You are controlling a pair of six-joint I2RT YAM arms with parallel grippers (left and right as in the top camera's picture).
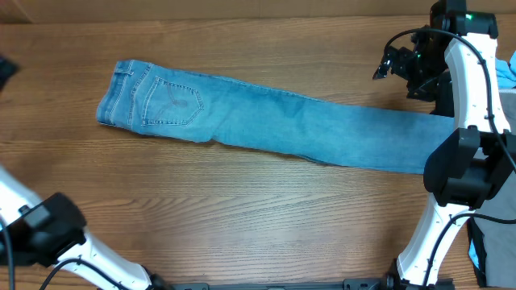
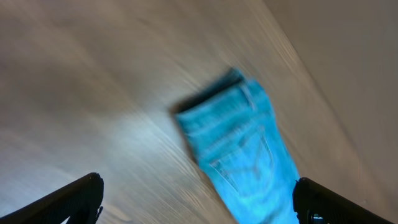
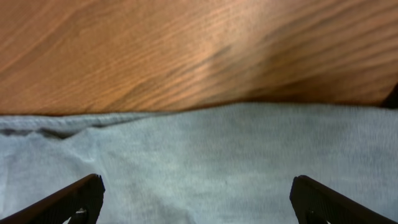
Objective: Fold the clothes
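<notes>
The wooden table (image 1: 242,209) bears one pair of jeans (image 1: 266,121); left tool (image 2: 198,190) and right tool (image 3: 196,190) both gape wide, empty.

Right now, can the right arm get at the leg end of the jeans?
Probably yes. The right pincer is open, with the jeans lying flat just beyond its fingers and nothing visible in between.

warm brown wood-grain table (image 1: 242,209), evenly lit, soft glare patches
</notes>
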